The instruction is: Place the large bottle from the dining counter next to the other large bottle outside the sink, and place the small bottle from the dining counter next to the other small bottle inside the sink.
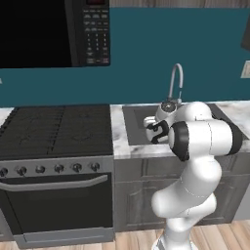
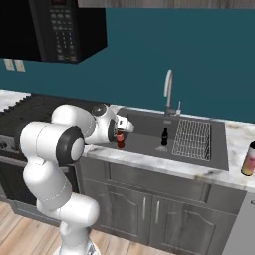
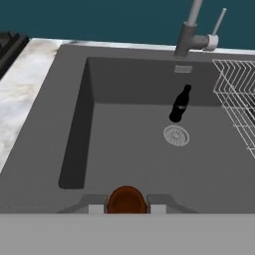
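Sink (image 3: 74, 124): one small dark bottle (image 3: 180, 104) inside

The sink (image 3: 74, 149) floor lies open ahead, save the small dark bottle (image 3: 180, 103) beside the drain (image 3: 176, 135).

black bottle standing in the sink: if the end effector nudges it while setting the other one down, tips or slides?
Likely tips. The black bottle is tall and narrow with a slim neck, standing upright beside the drain. The sink floor looks smooth, so a low touch might slide it instead. Once down, its round body would probably roll.
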Robot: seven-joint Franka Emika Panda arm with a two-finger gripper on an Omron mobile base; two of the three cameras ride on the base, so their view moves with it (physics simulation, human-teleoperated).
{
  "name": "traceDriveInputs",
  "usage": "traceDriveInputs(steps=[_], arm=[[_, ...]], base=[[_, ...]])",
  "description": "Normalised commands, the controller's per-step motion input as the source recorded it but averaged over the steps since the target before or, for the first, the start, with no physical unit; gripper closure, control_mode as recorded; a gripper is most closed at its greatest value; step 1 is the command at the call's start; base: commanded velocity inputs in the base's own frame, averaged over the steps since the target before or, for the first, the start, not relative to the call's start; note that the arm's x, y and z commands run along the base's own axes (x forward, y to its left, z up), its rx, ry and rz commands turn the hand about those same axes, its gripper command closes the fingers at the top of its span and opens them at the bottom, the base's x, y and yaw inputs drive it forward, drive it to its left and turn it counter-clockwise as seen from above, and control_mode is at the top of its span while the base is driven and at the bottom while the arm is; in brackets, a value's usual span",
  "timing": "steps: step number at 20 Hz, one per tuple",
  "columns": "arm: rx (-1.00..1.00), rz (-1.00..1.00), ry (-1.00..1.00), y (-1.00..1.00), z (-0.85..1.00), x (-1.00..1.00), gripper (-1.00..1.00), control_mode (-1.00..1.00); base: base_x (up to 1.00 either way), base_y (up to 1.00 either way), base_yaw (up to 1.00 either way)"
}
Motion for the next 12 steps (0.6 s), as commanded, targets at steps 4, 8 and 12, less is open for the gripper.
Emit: traceDriveInputs(steps=[4, 8, 12], arm=[[0.0, 0.0, 0.0, 0.0, 0.0, 0.0, 1.0, 1.0], [0.0, 0.0, 0.0, 0.0, 0.0, 0.0, 1.0, 1.0], [0.0, 0.0, 0.0, 0.0, 0.0, 0.0, 1.0, 1.0]], base=[[0.38, -0.03, 0.0], [0.38, -0.04, 0.0], [0.36, -0.04, 0.0]])
